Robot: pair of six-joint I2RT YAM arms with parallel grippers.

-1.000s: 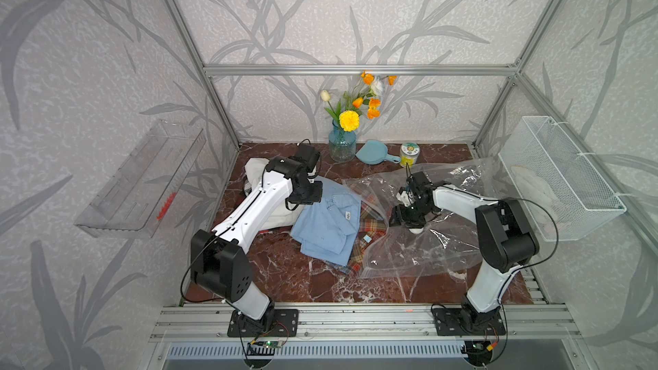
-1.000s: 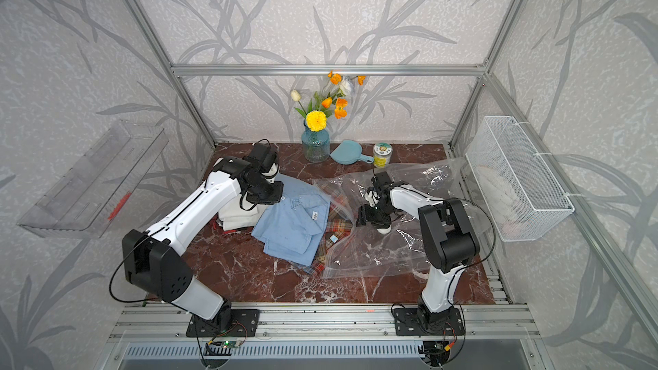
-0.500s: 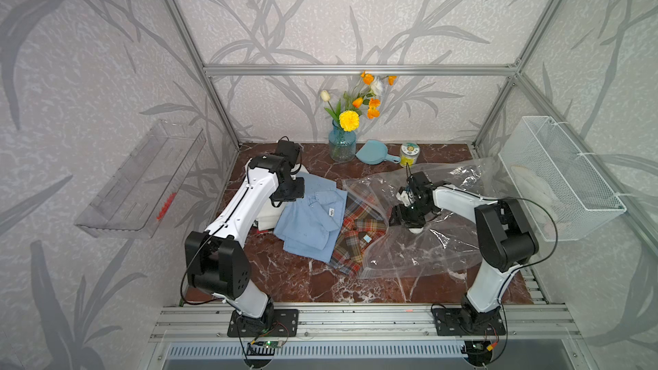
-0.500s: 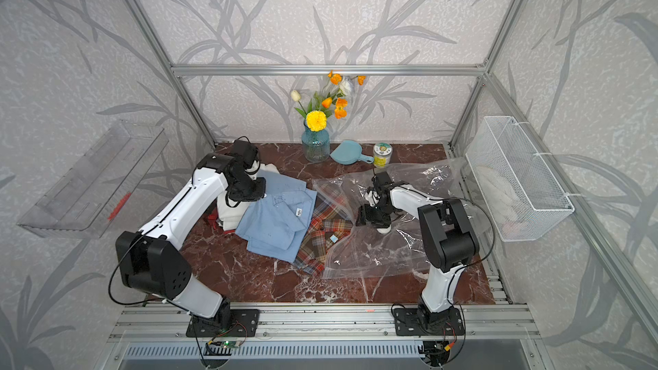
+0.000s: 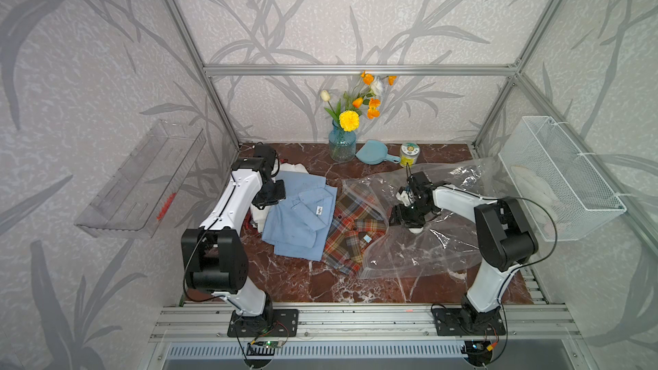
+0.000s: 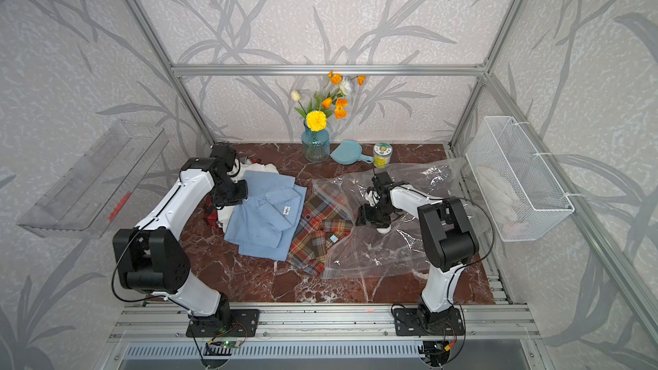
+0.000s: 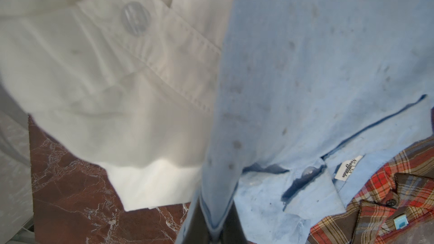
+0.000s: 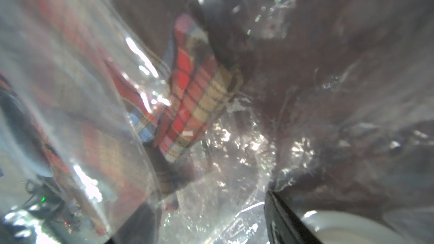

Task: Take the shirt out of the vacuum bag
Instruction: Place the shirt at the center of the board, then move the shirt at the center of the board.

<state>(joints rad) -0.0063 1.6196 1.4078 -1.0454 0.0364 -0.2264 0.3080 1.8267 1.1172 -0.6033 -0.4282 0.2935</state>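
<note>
The left gripper, pinching the blue shirt, is now nearer the table's left edge. The plaid shirt lies more uncovered, partly outside the vacuum bag.

A small white tag is sitting on the blue shirt, showing curly dark writing too blurry to read for sure. The jar is showing a label too small to read.
</note>
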